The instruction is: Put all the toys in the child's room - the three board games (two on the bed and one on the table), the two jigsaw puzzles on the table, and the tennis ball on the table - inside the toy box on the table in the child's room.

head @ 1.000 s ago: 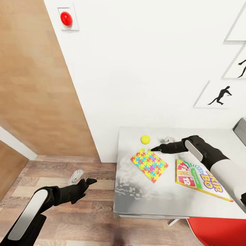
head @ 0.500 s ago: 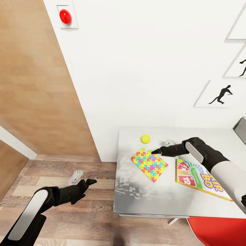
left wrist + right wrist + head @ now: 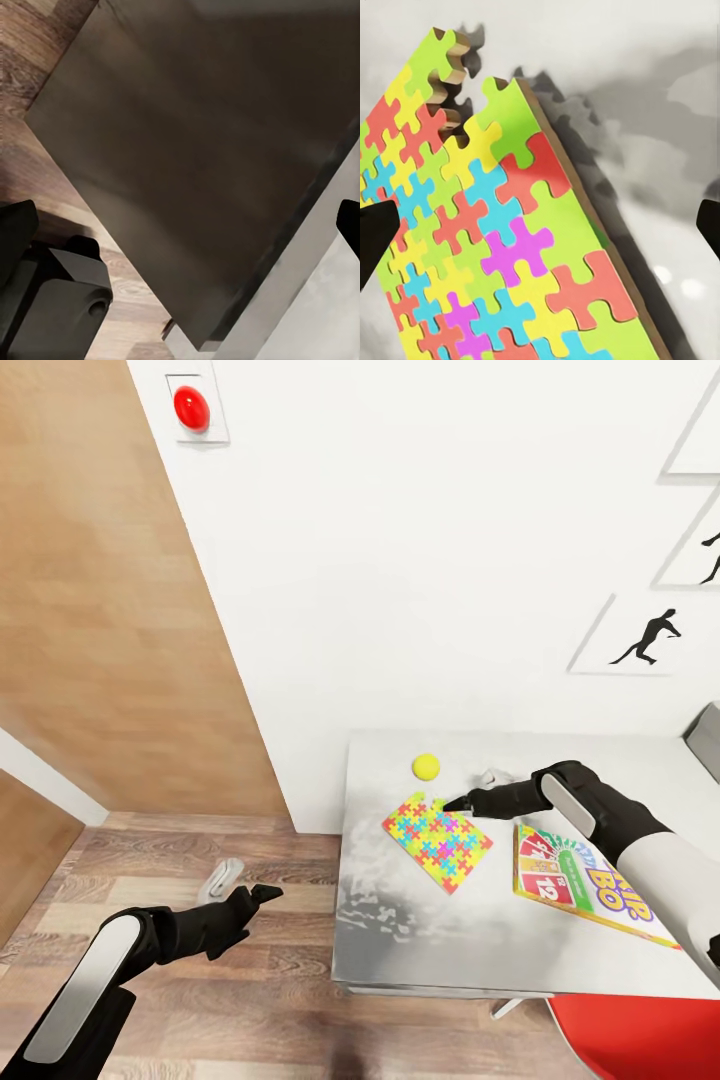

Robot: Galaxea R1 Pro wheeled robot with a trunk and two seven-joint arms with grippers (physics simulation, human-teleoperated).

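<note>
Right claw (image 3: 452, 800) at the multicoloured interlocking jigsaw square (image 3: 437, 842)
Its fingers spread wide and empty, poised over the square's far edge on the light grey bench (image 3: 450, 940); small yellow-green ball (image 3: 426, 766) nearby.

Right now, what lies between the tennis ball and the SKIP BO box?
In the head view, the right gripper crosses between tennis ball and SKIP BO box.

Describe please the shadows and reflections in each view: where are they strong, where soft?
Head view: the table top has blotchy, smeared reflections near its front-left corner. Right wrist view: the puzzle throws a dark jagged shadow on the glossy top, with small glare spots nearby. Left wrist view: dim, the table's dark side is in shade.
</note>
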